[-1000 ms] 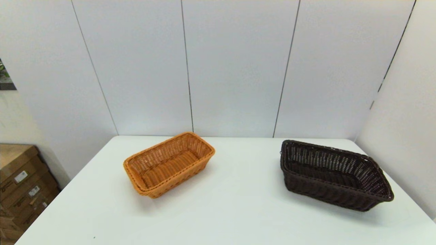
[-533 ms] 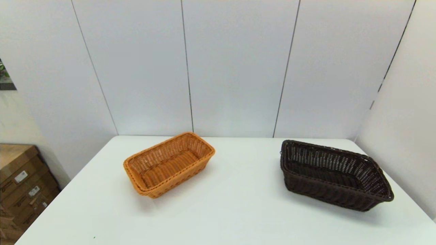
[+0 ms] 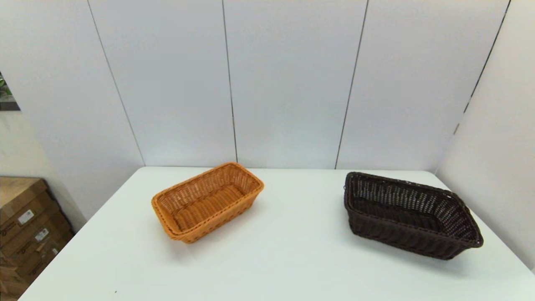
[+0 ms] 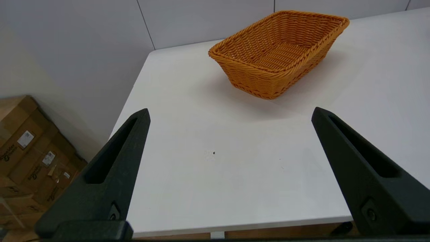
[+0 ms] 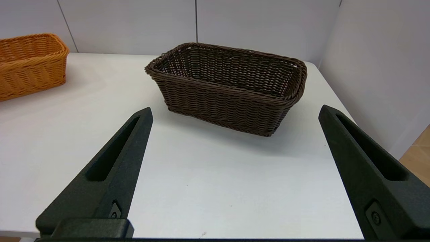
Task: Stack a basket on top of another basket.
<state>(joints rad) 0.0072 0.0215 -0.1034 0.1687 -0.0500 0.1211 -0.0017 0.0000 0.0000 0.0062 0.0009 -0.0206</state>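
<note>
The dark brown basket (image 3: 411,215) sits empty on the right side of the white table (image 3: 284,251); the right wrist view shows the same dark basket (image 5: 228,87) straight ahead. The orange-tan basket (image 3: 207,201) sits empty at the left middle, and the left wrist view shows this orange-tan basket (image 4: 278,53) farther off. My left gripper (image 4: 230,112) hangs open over the table's near left edge, holding nothing. Over the near right edge my right gripper (image 5: 235,111) stands open and empty, short of the dark basket. Neither arm shows in the head view.
White wall panels stand close behind the table and along its right side (image 3: 493,146). Cardboard boxes (image 3: 25,225) are stacked on the floor left of the table. A broad stretch of bare tabletop lies between the two baskets.
</note>
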